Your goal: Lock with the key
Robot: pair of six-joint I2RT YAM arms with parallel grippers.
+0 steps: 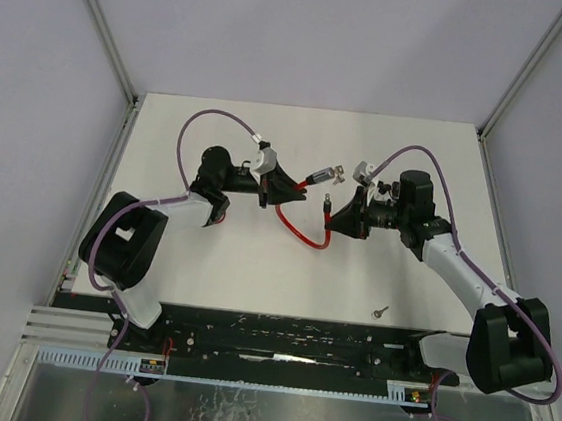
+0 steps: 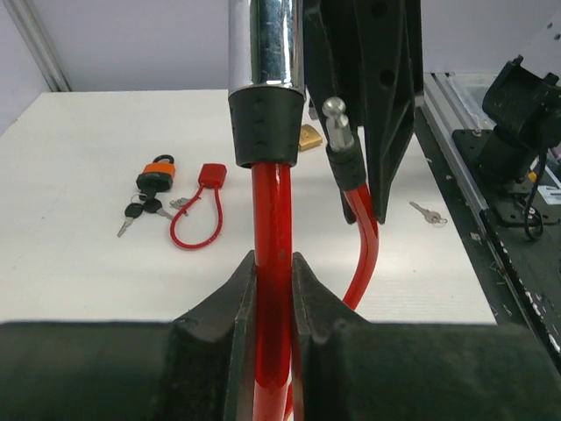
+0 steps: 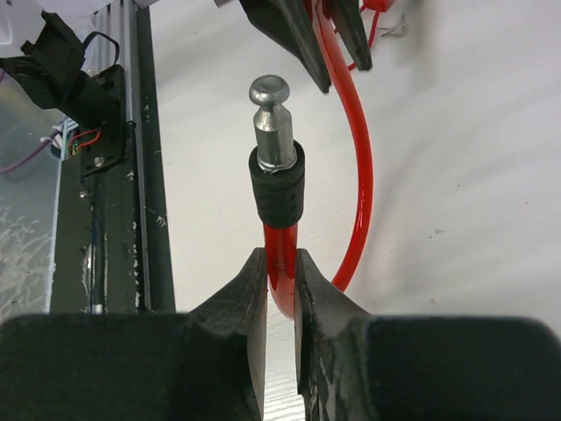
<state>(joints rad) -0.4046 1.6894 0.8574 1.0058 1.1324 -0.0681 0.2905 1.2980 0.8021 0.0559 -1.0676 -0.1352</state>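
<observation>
As left gripper [image 2: 273, 272], right gripper [image 3: 280, 267] clamp red cable [image 1: 304, 235] (pin [image 3: 273, 123] bare), key [image 1: 380, 310] aside

The left arm [image 1: 122, 244] and right arm [image 1: 461, 270] have white link shells and bulky black joint housings. A lilac cable [image 1: 214, 114] loops along each. Their fingers [image 2: 215, 333] are matte black and wedge-shaped.

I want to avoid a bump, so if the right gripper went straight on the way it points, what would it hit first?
Probably the left gripper, clamped on the red cable just beyond the pin end the right gripper holds; depth is uncertain.
</observation>
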